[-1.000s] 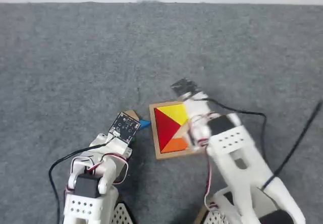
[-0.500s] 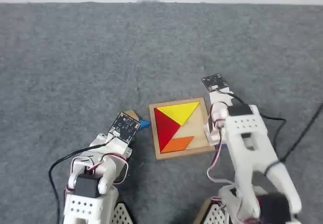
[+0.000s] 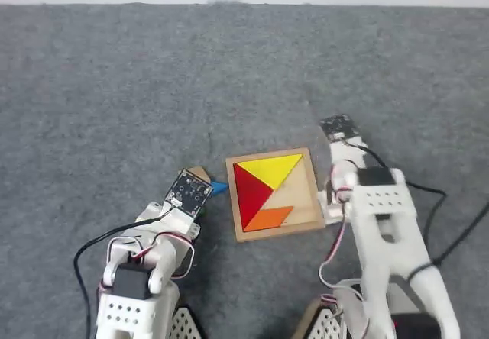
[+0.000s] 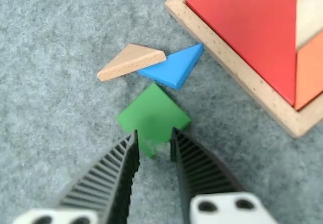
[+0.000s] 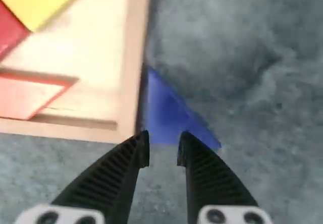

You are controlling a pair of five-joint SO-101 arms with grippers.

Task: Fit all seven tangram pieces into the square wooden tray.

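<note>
High view overhead; wrist views close, downward; common tray (image 3: 231, 194)

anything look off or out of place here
Two things. Beside the wooden tray, the tan triangle lies tipped, one end seemingly resting on the light blue triangle instead of flat. On the tray's other side, a dark blue triangle sits outside, close against the outer wall.
</note>
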